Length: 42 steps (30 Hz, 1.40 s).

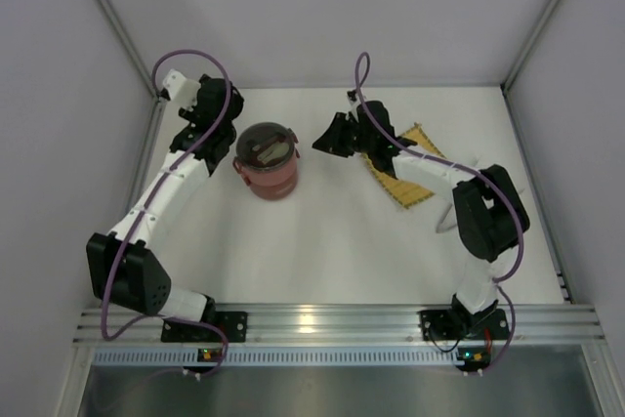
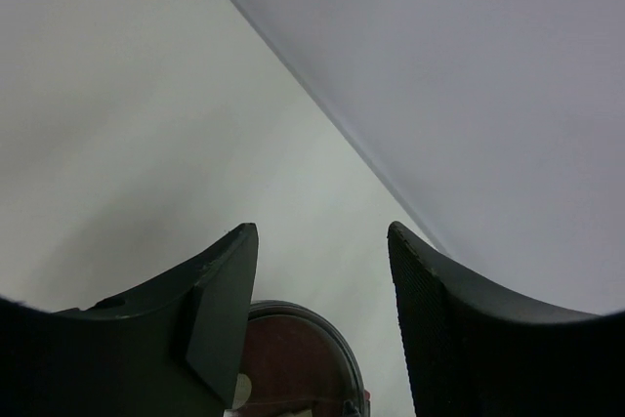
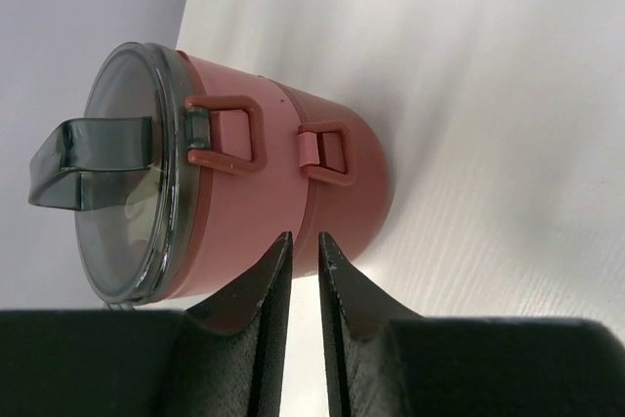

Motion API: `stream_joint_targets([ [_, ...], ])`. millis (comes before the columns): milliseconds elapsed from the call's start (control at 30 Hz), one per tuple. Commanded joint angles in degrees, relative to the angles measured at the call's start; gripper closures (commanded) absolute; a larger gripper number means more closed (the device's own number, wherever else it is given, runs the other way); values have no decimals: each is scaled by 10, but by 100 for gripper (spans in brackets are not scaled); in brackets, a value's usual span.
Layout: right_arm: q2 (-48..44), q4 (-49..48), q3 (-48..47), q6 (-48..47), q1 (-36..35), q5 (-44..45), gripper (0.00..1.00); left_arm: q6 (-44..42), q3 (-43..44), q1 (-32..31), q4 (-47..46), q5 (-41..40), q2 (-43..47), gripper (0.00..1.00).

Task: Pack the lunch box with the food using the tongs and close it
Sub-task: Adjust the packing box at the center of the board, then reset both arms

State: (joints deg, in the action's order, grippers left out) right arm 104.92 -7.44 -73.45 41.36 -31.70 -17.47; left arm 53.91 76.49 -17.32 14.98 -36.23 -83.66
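Lunch box point(image 1: 267, 161) stands closed, centre-left on my counter point(image 1: 322, 241). Left hand point(image 1: 225, 141) wide beside it; right hand point(image 1: 322, 143) pinched narrow, holding nothing.

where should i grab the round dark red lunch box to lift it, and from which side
Take the grey raised handle on the clear lid of the round dark-red tiered lunch box, coming straight down from above. The box stands upright with that narrow bar on top; the cylindrical body looks too wide to pinch.
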Motion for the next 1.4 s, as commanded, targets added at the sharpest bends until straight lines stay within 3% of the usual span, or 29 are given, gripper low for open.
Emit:
stream_joint_targets([
  [0,-38,17,-6,-18,7,11,83,13,-12,-1,4,-54,45,39],
  [167,-59,33,4,-28,10,17,82,-20,-27,-1,-9,-37,86,28],
  [267,-86,39,26,-37,17,31,80,-65,-26,-1,-9,-25,106,16],
  [300,-91,51,30,-41,22,33,74,-73,-23,0,-6,-20,111,4],
  [367,-110,67,38,-49,40,38,66,-100,-14,0,4,-8,119,2],
  [467,-143,116,46,-72,69,49,40,-114,5,0,30,18,127,1],
  [567,-178,172,45,-103,88,77,2,-133,10,0,43,54,139,1],
  [700,-235,224,65,-141,106,126,0,-157,18,0,73,77,150,1],
  [1000,-336,267,132,-151,184,139,0,-190,15,2,116,110,160,1],
  [1367,-393,294,147,-176,212,162,0,-202,0,17,113,164,159,1],
])
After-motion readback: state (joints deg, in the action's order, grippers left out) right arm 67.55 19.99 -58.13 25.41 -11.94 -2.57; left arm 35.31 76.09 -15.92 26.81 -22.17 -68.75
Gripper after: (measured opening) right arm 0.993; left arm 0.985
